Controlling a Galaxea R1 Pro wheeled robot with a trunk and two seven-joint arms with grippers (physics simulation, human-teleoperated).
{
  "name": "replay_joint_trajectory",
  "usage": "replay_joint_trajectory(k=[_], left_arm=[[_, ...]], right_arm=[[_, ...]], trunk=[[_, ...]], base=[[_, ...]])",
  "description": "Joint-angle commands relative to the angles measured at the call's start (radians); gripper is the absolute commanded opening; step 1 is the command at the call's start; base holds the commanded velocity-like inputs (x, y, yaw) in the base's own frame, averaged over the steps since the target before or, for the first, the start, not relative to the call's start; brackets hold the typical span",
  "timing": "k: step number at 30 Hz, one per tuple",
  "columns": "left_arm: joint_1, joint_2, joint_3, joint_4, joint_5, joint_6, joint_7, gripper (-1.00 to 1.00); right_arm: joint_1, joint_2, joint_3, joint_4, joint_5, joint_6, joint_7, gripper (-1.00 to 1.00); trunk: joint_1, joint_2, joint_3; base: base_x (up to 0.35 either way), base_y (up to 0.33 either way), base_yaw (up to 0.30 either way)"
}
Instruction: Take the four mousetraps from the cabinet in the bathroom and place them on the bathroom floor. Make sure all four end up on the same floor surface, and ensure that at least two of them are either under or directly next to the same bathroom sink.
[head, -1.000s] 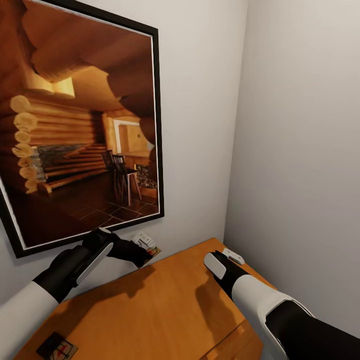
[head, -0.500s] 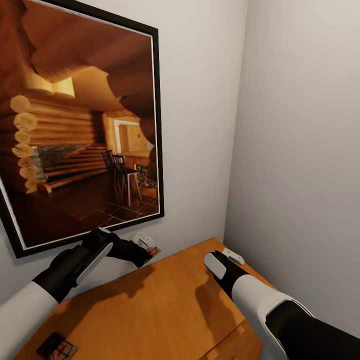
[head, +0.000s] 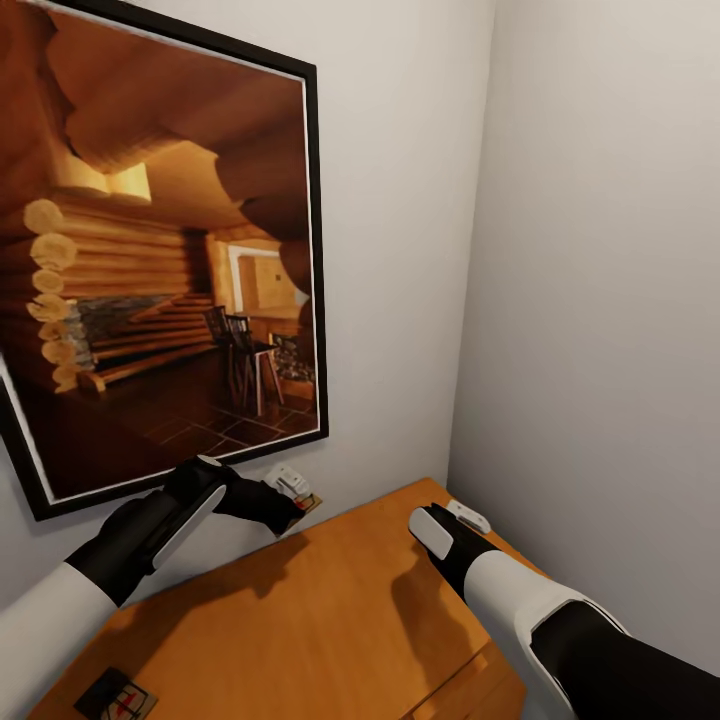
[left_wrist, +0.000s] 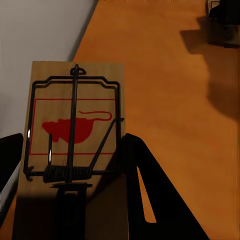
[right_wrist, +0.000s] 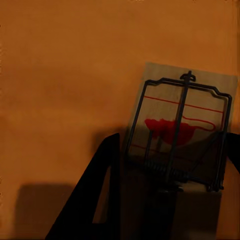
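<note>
Barely changed | head camera tips slightly; arms unmoved | left gripper (head: 290, 496) clamps a mousetrap (left_wrist: 75, 130) | right gripper (head: 455, 525) clamps another mousetrap (right_wrist: 182, 125) | third mousetrap (head: 118, 692) on cabinet (head: 330, 610), 7 o'clock.

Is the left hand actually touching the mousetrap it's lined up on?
Touching. In the left wrist view the mousetrap sits between the left hand's dark fingers, one finger pressed against the board's edge with no gap, above the cabinet top.

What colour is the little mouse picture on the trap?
Red, printed on the pale brown wooden mousetrap. It shows best in the left wrist view.
</note>
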Motion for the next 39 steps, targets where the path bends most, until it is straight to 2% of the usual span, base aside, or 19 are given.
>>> replay_joint_trajectory(k=[1, 39], left_arm=[[-0.001, 0.001, -0.002, -0.001, -0.002, 0.003, -0.001, -1.0], [-0.001, 0.0, -0.003, -0.002, -0.002, 0.003, 0.001, -1.0]], right_arm=[[-0.001, 0.0, 0.004, -0.001, 0.0, 0.009, -0.003, -1.0], [-0.001, 0.0, 0.004, -0.001, 0.002, 0.012, -0.003, -1.0]], trunk=[[-0.004, 0.006, 0.002], [-0.149, 0.272, 0.121]], base=[[0.0, 0.0, 0.0], [0.0, 0.0, 0.0]])
